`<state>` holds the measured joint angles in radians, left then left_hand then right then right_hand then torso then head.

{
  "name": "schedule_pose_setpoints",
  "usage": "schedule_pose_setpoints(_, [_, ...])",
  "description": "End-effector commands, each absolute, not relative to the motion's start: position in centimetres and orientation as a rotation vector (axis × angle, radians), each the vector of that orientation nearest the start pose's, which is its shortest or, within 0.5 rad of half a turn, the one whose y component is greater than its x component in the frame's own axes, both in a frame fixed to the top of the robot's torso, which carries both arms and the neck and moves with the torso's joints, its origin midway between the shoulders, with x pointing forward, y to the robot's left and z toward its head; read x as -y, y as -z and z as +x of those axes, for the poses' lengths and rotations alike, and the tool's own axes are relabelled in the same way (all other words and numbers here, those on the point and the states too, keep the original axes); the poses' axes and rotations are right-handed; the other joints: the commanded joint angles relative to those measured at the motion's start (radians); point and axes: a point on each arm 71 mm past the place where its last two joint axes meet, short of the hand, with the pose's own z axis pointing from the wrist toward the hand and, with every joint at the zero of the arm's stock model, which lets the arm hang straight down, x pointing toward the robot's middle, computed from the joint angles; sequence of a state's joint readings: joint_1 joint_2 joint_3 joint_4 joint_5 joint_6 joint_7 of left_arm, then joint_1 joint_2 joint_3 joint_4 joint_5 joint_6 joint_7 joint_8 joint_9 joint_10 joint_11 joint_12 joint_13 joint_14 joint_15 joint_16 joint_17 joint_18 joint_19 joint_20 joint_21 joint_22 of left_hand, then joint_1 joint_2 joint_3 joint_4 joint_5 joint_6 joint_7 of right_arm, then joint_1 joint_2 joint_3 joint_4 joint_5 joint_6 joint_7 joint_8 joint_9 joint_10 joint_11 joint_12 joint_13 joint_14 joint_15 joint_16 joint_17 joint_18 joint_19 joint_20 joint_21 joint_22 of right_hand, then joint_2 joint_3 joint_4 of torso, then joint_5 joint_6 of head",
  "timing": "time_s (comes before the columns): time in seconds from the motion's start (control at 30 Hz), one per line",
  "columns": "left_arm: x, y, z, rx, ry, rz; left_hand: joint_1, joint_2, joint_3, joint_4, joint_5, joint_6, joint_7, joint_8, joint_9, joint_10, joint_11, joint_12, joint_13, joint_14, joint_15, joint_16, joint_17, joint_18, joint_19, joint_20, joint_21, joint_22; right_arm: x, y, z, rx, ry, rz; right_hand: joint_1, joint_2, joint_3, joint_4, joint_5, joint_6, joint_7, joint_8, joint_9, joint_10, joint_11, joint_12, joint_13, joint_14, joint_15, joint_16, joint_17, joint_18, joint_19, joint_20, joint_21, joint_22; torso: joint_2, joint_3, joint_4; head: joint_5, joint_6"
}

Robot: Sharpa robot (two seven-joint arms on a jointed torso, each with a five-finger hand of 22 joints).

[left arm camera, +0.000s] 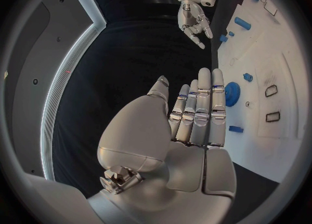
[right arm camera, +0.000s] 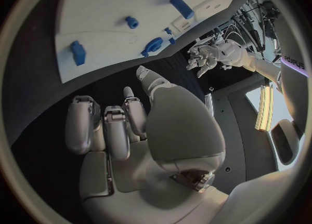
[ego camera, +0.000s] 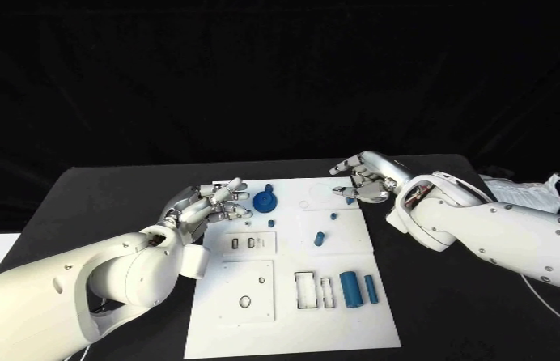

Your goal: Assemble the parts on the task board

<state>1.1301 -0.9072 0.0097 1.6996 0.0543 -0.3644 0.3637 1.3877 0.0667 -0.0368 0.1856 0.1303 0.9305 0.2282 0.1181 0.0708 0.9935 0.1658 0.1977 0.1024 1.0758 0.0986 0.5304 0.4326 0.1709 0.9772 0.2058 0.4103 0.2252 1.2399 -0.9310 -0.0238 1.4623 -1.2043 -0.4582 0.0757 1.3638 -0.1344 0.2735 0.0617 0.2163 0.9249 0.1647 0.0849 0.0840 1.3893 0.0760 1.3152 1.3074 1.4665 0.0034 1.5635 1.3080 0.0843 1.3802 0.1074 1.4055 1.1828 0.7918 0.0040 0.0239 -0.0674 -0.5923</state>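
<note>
Two silver hands flank the white rectangular task board (ego camera: pixel 292 296) on the black counter (ego camera: pixel 105 207). Left hand (ego camera: pixel 208 205), fingers spread and holding nothing, hovers at the board's left edge beside the round blue gear part (ego camera: pixel 266 201). Right hand (ego camera: pixel 364 181), fingers curled inward around nothing, sits at its far right corner.

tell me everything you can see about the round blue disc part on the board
The round blue disc is a flat, toothed-edge part, apparently plastic, with a small tab at its far side. It lies on the white task board near the far left corner, just beside the left hand's fingertips. They do not touch it.
</note>
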Motion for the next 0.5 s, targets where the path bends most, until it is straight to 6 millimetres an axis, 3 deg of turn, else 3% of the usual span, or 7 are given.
schedule_pose_setpoints(0.03, [-18.9,18.0,45.0,-1.452,1.671,-1.206,-0.008,-0.008,-0.008,0.0,0.002,-0.008,0.0,-0.003,0.0,-0.005,-0.001,0.004,0.001,-0.009,0.001,0.003,0.001,0.007,-0.008,-0.002,0.006,0.001,27.5,15.3,50.4,-1.528,-0.791,0.053,0.008,-0.004,-0.003,-0.007,-0.007,0.002,0.001,-0.002,-0.002,-0.006,0.0,-0.008,0.013,0.101,-0.002,-0.001,0.248,-0.006,-0.006,-0.002,-0.005,0.0,-0.003,0.005,-0.0089,-0.005,0.001])
schedule_pose_setpoints(0.23, [-19.0,18.1,45.1,-1.451,1.667,-1.207,-0.008,-0.008,-0.008,0.0,0.002,-0.008,0.0,-0.002,0.0,-0.005,-0.001,0.004,0.001,-0.009,0.001,0.004,0.001,0.007,-0.008,-0.002,0.006,0.001,29.1,15.8,50.9,-1.544,-0.753,0.068,0.008,-0.005,-0.005,-0.008,-0.009,0.001,0.001,-0.003,-0.002,-0.007,0.0,-0.01,0.011,0.101,-0.002,0.0,0.249,-0.006,-0.006,-0.002,-0.005,0.0,-0.003,0.0101,-0.0104,-0.007,-0.004])
schedule_pose_setpoints(0.3, [-19.0,18.1,45.1,-1.451,1.665,-1.208,-0.008,-0.008,-0.008,0.0,0.002,-0.008,0.0,-0.002,0.0,-0.005,-0.001,0.004,0.001,-0.009,0.001,0.004,0.001,0.007,-0.008,-0.002,0.006,0.001,29.4,16.1,51.1,-1.553,-0.742,0.073,0.008,-0.006,-0.006,-0.008,-0.009,0.001,0.001,-0.003,-0.002,-0.008,0.0,-0.011,0.01,0.101,-0.002,-0.001,0.249,-0.006,-0.006,-0.002,-0.005,-0.001,-0.002,0.0076,-0.0091,-0.009,-0.005])
schedule_pose_setpoints(0.5, [-19.1,18.2,45.1,-1.452,1.662,-1.211,-0.008,-0.007,-0.008,0.001,0.002,-0.008,0.0,-0.002,0.0,-0.005,-0.001,0.004,0.001,-0.009,0.001,0.004,0.001,0.007,-0.009,-0.002,0.006,0.001,29.8,17.1,51.5,-1.581,-0.717,0.087,0.008,-0.004,-0.009,-0.009,-0.011,-0.003,0.002,-0.005,-0.003,-0.012,0.001,-0.017,0.005,0.1,-0.002,-0.002,0.246,-0.005,-0.008,-0.002,-0.007,-0.003,-0.002,0.0059,-0.0076,-0.011,-0.009])
